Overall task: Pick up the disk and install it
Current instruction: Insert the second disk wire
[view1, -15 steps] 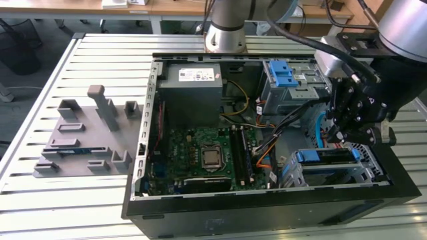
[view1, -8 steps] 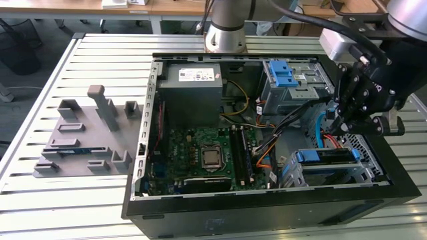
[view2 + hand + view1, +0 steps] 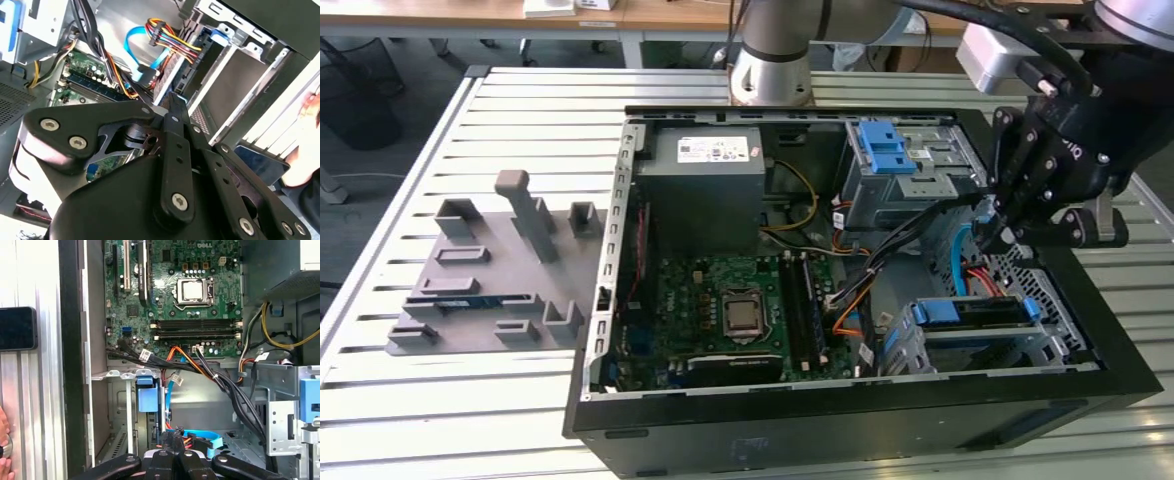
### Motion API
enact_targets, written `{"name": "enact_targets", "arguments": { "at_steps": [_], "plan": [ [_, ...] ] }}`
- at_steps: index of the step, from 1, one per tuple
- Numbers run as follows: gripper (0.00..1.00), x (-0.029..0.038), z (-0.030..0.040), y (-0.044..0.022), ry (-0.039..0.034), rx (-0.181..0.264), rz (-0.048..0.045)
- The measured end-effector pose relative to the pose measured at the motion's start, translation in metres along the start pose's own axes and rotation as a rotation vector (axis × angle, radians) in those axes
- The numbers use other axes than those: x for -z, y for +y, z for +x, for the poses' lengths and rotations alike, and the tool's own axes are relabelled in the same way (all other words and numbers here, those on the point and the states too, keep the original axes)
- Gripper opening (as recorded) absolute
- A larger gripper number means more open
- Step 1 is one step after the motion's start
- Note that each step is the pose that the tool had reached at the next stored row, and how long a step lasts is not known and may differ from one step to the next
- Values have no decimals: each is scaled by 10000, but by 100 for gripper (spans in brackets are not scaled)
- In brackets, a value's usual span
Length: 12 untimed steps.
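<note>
I am hovering gripper (image 3: 1003, 237) above open case (image 3: 854, 420), right of exterior view; fingers shut; disk (image 3: 974, 312) sitting in bay below.

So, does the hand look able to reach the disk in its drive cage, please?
Probably yes: the hand hangs above the open case close by the disk, with nothing seen between them, though the cables alongside could snag.
</note>
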<state>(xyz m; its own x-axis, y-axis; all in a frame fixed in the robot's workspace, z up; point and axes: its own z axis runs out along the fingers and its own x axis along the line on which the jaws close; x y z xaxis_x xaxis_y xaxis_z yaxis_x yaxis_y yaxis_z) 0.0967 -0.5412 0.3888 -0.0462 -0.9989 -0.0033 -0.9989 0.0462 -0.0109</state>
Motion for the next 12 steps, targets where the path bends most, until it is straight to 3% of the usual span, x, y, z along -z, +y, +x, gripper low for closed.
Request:
{"name": "enact_targets", "arguments": {
  "at_steps": [9,10,12],
  "plan": [
    [11,20,-148,14,-1,-1,0],
    [11,28,-214,21,-1,0,0],
    [11,28,-238,22,-2,0,0]
  ]
}}
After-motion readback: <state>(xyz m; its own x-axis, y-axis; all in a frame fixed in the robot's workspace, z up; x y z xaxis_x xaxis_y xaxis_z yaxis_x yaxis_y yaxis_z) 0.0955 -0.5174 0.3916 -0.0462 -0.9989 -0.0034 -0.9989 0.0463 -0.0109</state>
